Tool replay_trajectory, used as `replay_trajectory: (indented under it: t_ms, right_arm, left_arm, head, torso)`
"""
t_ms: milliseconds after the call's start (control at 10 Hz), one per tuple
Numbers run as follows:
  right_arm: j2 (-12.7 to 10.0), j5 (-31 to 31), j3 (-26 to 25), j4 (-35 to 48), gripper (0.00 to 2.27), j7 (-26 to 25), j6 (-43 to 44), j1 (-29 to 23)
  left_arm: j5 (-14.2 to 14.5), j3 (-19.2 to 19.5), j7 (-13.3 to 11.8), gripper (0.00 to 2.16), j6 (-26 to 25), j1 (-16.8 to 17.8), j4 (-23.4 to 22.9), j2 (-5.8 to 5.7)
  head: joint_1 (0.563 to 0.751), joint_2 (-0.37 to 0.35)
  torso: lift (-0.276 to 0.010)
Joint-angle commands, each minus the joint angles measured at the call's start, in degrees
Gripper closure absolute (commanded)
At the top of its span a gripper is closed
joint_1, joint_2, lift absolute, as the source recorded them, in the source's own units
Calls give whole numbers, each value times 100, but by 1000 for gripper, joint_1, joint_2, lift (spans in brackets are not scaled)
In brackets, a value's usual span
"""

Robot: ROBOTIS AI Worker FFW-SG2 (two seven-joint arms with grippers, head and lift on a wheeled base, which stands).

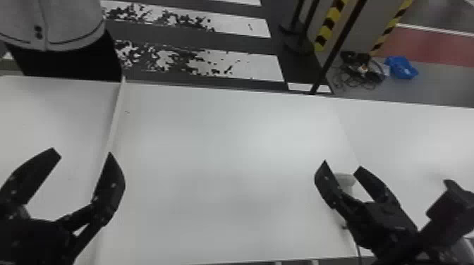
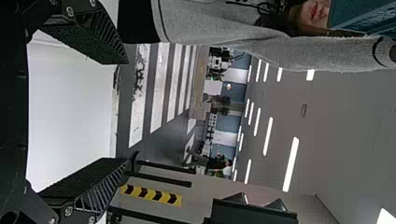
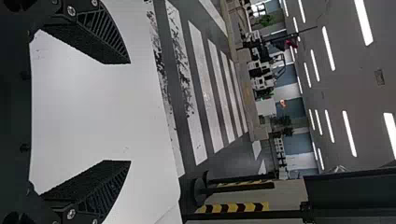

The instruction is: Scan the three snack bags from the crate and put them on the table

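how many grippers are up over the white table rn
2. In the head view, the left gripper is over the left part of the table, by the pale ridge; the right gripper is over its right part. Both are open.

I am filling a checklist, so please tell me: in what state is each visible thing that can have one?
Left gripper: open, nothing between its fingers
Right gripper: open, nothing between its fingers
Blue crate: raised off the table, contents hidden
Blue item: lying on the floor
Dark cables: tangled
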State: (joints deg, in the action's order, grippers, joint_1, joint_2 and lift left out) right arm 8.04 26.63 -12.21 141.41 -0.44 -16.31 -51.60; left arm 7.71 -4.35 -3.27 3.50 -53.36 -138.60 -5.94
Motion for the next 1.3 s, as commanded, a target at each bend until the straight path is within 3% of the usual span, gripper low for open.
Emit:
replay_trajectory:
  t_ms: [0,1200]
  right_arm:
    - [-4,0,-1,0,124,0,0,0]
    - [-13,-17,131,-26,127,70,-53,0]
  left_arm:
    - [38,22,-7,144,-13,-7,0,5]
    - [3,101,-95,144,93,10,140,23]
  head:
    - [695,-188]
    - [695,-161]
  torso:
    - [-94]
    - [-94]
